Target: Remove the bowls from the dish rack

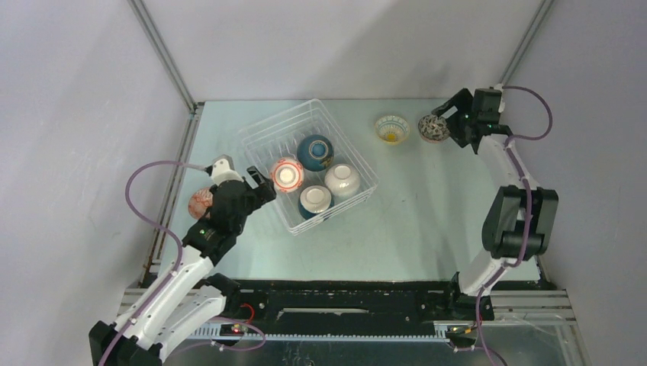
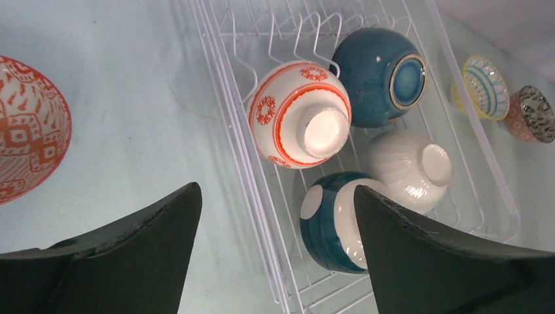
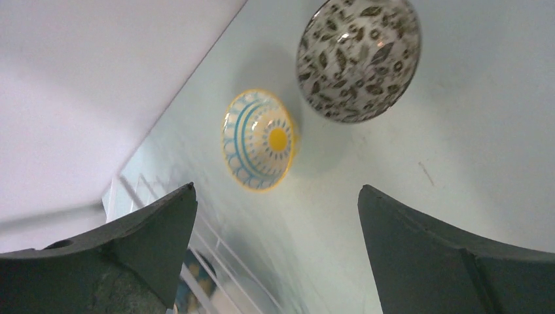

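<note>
Inside dish rack (image 1: 278,133) — four bowls (image 1: 314,152)

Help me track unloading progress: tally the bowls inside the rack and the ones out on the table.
Bowls in the dish rack: 4 (red-ringed, dark blue, white, teal-and-white)
Bowls on the table: 3 (red-patterned, yellow, speckled)
Total: 7

- dish rack (image 1: 275,118): white wire.
- banded bowl (image 2: 298,114): white, with orange-red rings and roundels.
- dark bowl (image 2: 376,75): deep teal, with a brighter blue foot.
- ribbed bowl (image 2: 406,167): plain white.
- striped bowl (image 2: 330,222): teal and white bands, one white spot.
- diamond bowl (image 2: 26,131): white, with an orange-red geometric pattern.
- yellow bowl (image 3: 258,140): yellow rim and centre, blue lines on white.
- leaf bowl (image 3: 357,59): white with dark leaves inside; the outside is perhaps reddish.
- table (image 1: 427,213): pale aqua.
</note>
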{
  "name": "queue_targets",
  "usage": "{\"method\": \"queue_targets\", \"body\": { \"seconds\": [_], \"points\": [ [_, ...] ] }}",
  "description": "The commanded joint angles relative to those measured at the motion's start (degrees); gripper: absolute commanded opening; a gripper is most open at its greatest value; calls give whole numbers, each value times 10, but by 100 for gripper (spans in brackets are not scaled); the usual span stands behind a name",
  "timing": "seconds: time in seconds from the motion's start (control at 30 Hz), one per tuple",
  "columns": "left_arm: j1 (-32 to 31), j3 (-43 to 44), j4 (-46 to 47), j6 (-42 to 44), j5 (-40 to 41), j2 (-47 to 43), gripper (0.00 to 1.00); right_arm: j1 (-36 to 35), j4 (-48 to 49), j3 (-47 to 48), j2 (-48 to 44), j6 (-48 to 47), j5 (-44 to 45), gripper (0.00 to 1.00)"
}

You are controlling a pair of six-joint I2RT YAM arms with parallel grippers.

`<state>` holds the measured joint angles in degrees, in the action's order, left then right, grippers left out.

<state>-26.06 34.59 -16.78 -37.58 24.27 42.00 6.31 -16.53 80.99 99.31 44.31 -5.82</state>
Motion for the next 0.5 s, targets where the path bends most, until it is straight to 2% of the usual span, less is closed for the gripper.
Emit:
{"method": "queue_targets", "body": {
  "seconds": [0.0,0.17,0.27,0.47],
  "points": [
    [3,-3,7,-2,-22,17,93,-29,30,-68,-73,-106,-42,99],
    [3,-5,14,-5,-48,42,90,-87,54,-141,-152,-147,-48,100],
    [3,-6,22,-3,-55,61,81,-126,54,-161,-186,-174,-50,100],
    [3,-4,33,0,-44,93,77,-209,18,-162,-197,-240,-38,99]
  ]
}}
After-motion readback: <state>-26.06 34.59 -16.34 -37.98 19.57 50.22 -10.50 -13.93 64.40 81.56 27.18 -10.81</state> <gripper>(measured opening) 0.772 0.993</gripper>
